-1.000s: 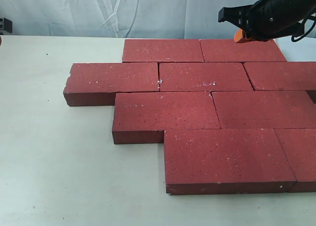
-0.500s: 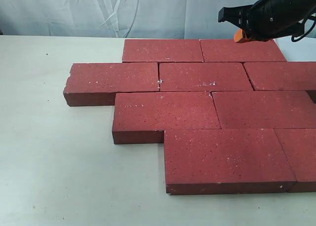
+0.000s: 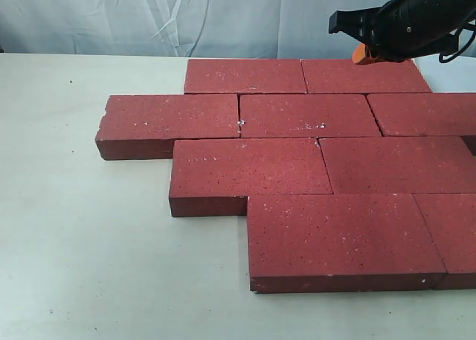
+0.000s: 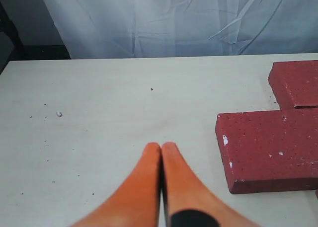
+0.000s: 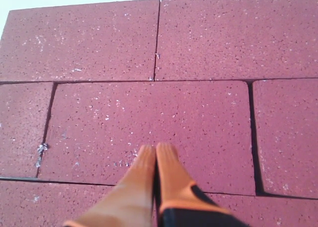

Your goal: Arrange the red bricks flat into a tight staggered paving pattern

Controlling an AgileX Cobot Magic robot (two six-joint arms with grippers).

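on the left, the left gripper (image 4: 161, 148) has its orange fingers (image 4: 144, 182) pressed together on nothing, over bare pale table (image 4: 99, 113). the end of one brick and a corner of another lie near it but apart. only the left wrist view shows this claw; the exterior view does not.

the red bricks (image 3: 309, 115) lie flat from the table's middle to the right edge of the exterior view, in four staggered rows with sides touching.

at the far right, the right gripper (image 3: 362, 54) hangs above the back row. the right wrist view shows what the exterior view cannot: its fingers (image 5: 171, 175) are closed tip to tip and empty, over a brick in the middle of the paving, with thin dark seams between neighbours.
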